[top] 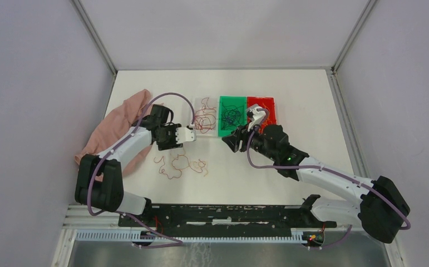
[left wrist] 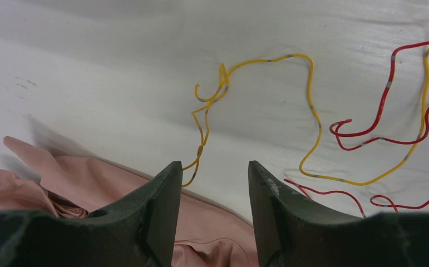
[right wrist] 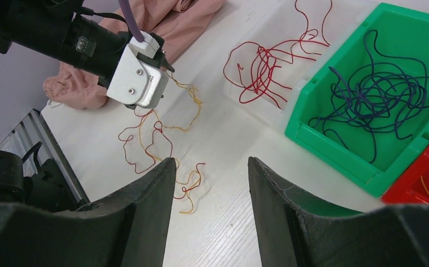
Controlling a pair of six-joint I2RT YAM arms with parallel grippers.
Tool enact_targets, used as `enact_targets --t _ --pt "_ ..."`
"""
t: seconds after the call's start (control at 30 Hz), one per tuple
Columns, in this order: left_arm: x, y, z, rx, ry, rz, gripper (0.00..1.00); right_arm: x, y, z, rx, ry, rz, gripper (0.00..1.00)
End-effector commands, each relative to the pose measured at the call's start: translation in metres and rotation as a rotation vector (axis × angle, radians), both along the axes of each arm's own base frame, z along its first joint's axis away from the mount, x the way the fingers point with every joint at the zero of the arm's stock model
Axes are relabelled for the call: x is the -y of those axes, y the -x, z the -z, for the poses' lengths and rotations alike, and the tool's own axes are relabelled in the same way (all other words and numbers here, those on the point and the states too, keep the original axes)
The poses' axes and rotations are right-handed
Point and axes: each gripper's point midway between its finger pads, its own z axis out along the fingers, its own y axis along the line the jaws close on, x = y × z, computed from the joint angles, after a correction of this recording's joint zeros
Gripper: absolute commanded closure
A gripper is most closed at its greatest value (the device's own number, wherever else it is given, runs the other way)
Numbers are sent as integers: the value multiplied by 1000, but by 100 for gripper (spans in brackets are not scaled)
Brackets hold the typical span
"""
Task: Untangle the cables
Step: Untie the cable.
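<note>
Held the left gripper [left wrist: 211,167], jaws spread, over the pink cloth's [left wrist: 89,186] edge, a yellow cable [left wrist: 311,94] looping ahead, red cables [left wrist: 387,92] crossing it rightward.

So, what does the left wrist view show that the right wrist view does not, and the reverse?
Only the left wrist view: grey bands along the yellow cable, close up beyond the open left tool. Only the right wrist view: the green bin of dark cables, the clear tray of red cables, the red bin. Both: the pink cloth and loose red and yellow cables on the white table.
</note>
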Motion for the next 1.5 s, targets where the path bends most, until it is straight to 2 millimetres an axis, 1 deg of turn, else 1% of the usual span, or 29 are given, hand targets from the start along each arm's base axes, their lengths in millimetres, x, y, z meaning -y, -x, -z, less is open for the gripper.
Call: enact_targets --t 0.0,0.1,0.2,0.27,0.3,0.37,0.5,0.57,0.67,0.8,0.93,1.07,1.1,1.2,1.23,1.27,1.3,1.33,1.37,1.4,1.47 --pt "6 -12 -21 41 -6 51 46 3 -1 -15 29 -41 20 43" --pt "6 2 -35 -29 -24 117 37 2 -1 -15 30 -39 18 44" --pt "9 18 -56 -61 -24 222 28 2 -2 -14 32 -37 18 44" --pt "11 20 -68 -28 -22 277 21 0 -3 -16 33 -45 18 43" --pt "10 20 -69 -20 -33 294 19 -1 -3 -17 33 -51 16 43" --pt "9 20 -64 -34 -56 303 17 -4 -4 -18 29 -62 9 44" --pt "7 15 -40 -112 -85 245 16 -4 -3 -19 28 -67 8 44" --pt "5 7 -30 -111 -99 212 16 -2 -3 -19 28 -67 12 44" --pt "1 -3 -13 -94 -134 208 17 1 -2 -20 31 -65 20 44" --pt "2 -14 -1 -80 -144 196 20 4 -2 -21 31 -60 30 44" --pt "3 -20 11 -94 -145 171 34 9 -3 -23 35 -58 53 46" --pt "5 -26 16 -65 -129 144 57 17 -3 -25 40 -52 80 46" --pt "7 -25 16 -66 -117 141 62 18 -3 -26 39 -55 85 45" --pt "7 -15 15 -89 -102 137 70 22 -4 -27 33 -68 96 44" --pt "5 -11 15 -96 -107 138 74 22 -5 -27 33 -73 96 43" --pt "2 -7 14 -94 -116 134 81 22 -5 -28 33 -79 93 41" --pt "-1 -5 11 -87 -127 127 89 21 -5 -29 34 -84 88 40" --pt "-3 -3 7 -79 -127 118 94 19 -5 -30 35 -90 81 39" --pt "-3 -1 0 -72 -120 109 97 18 -5 -31 36 -96 74 37" --pt "-1 0 -11 -66 -99 99 97 16 -4 -32 36 -101 66 37" --pt "7 0 -40 -37 -42 80 97 10 -5 -34 36 -112 46 34"
